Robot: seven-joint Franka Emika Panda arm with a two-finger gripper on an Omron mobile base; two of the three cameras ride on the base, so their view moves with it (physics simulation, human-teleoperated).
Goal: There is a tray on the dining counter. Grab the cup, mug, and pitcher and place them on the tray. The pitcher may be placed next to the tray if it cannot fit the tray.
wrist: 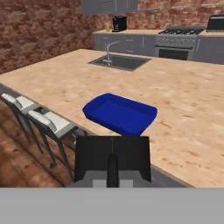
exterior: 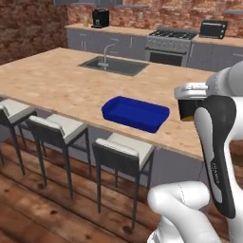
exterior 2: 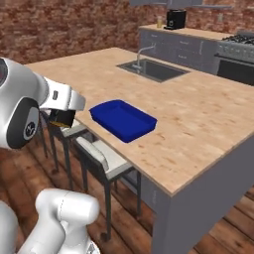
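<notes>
The gripper [wrist: 112, 168], nearest the viewer, is clamped on the mug [wrist: 112, 158], a black body sitting between the fingers with a hint of orange visible from the left base view. Just ahead of the hand, and slightly below it, the blue tray [wrist: 120, 113] rests empty near the stool-side edge of the dining counter [wrist: 183, 105]. Its long axis runs roughly along that counter edge, crosswise to the hand's line of approach. The coming move looks like a short carry forward and down. Farther off lie the sink [wrist: 119, 62] and the brick back wall.
</notes>
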